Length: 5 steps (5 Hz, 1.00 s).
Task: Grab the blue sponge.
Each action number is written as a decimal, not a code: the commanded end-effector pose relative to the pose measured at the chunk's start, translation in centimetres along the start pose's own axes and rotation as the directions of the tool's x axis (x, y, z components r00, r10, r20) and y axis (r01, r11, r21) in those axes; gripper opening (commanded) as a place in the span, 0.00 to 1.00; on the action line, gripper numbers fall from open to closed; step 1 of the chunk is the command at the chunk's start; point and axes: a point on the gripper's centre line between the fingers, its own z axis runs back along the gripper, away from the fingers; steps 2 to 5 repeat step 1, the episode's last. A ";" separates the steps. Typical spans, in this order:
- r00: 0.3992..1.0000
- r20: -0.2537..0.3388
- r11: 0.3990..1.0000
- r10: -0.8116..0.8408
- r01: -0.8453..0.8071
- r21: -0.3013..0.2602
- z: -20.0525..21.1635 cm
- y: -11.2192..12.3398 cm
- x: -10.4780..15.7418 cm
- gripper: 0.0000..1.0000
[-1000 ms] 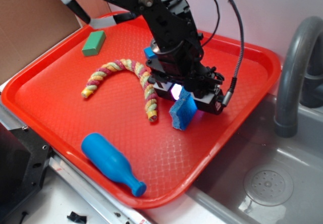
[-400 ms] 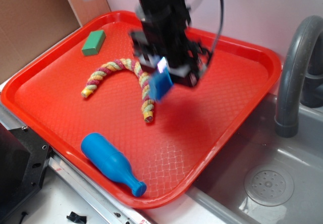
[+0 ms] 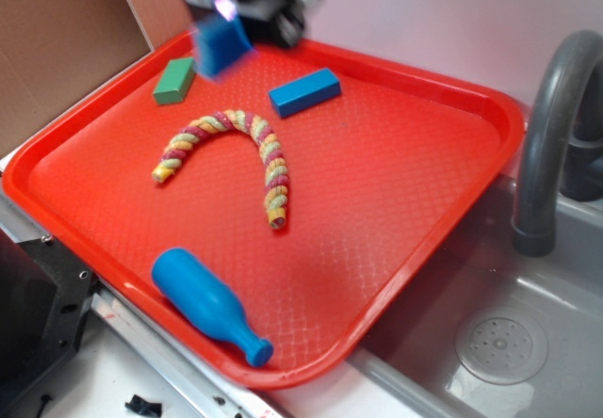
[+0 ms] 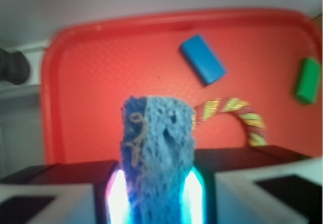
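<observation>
You've got the thick porous blue sponge (image 4: 157,156) pinched between the black gripper (image 4: 156,193) jaws, lifted high over the red plastic tray's (image 3: 490,117) middle. Keep the squeeze steady. Watch the tray rim and back wall; the green block (image 3: 175,80) sits well off to the side.

hand (image 4: 156,196) | black housing, white outer panels | glowing white-cyan lit pads (image 4: 119,193) | motion-blurred in exterior view
</observation>
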 end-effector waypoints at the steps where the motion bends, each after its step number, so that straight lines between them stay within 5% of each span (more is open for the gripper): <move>1: 0.991 0.104 0.989 0.088 -0.075 -0.124 6.2 2.0 -1.7 0.00; 5: 0.991 0.104 0.989 0.088 -0.075 -0.124 6.2 2.0 -1.7 0.00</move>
